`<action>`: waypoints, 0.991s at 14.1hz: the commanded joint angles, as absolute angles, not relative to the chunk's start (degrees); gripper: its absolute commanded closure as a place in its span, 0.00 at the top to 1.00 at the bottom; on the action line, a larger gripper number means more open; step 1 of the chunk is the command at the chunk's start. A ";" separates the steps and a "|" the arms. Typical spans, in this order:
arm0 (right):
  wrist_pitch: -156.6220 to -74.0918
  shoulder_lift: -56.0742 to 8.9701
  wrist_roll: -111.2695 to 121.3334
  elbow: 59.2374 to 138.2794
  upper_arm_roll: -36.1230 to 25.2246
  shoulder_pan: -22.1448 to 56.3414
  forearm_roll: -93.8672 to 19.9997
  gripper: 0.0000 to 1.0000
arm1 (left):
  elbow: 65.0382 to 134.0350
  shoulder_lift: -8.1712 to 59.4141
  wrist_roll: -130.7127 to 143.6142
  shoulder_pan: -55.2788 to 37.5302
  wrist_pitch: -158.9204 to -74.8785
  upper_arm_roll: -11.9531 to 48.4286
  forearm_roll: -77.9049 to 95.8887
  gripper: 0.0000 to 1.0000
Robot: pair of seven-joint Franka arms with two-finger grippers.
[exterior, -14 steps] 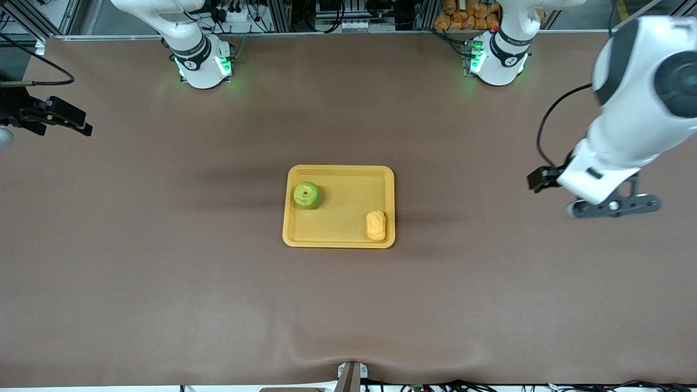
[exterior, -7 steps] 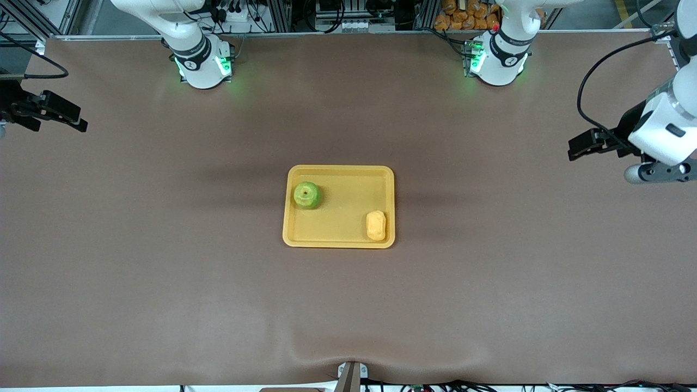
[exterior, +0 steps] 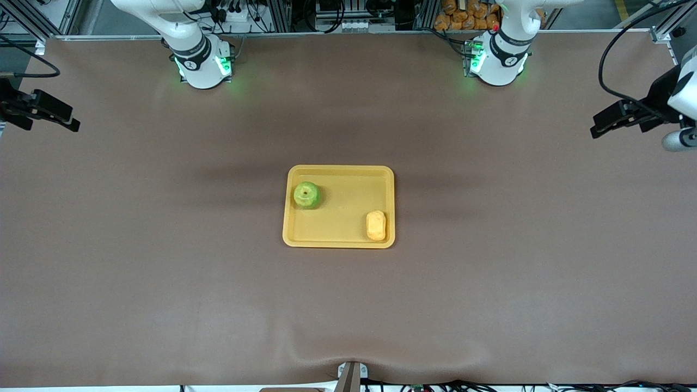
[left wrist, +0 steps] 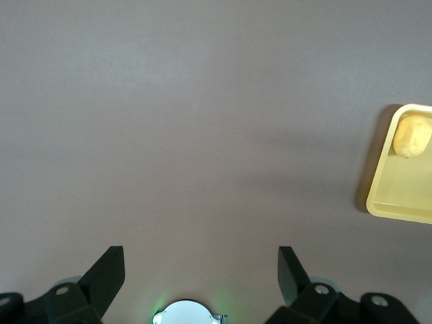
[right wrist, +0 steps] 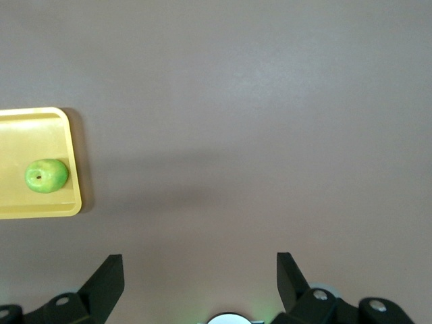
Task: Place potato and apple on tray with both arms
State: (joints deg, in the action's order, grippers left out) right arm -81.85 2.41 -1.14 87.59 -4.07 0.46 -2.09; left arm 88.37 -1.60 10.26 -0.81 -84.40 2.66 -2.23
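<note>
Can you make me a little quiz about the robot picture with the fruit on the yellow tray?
1. True or false: the apple and the potato both lie on the tray.
2. Which one is nearer to the front camera: A) apple B) potato?
3. Fill in: the left gripper and the right gripper are both ____, holding nothing, over bare table at their own ends.

Key:
1. True.
2. B, the potato, at the tray edge toward the left arm's end.
3. Open.
</note>
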 commanded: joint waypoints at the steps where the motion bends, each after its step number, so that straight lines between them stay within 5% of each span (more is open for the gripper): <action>1: -80.86 2.02 -0.62 86.04 -3.52 -0.88 -1.93 1.00 | 92.29 -5.62 9.40 -1.23 -84.55 2.28 -0.70 1.00; 14: -80.77 2.02 -0.53 86.13 -3.43 -0.62 -1.93 1.00 | 93.16 -7.82 9.23 -1.14 -82.88 3.96 -0.88 1.00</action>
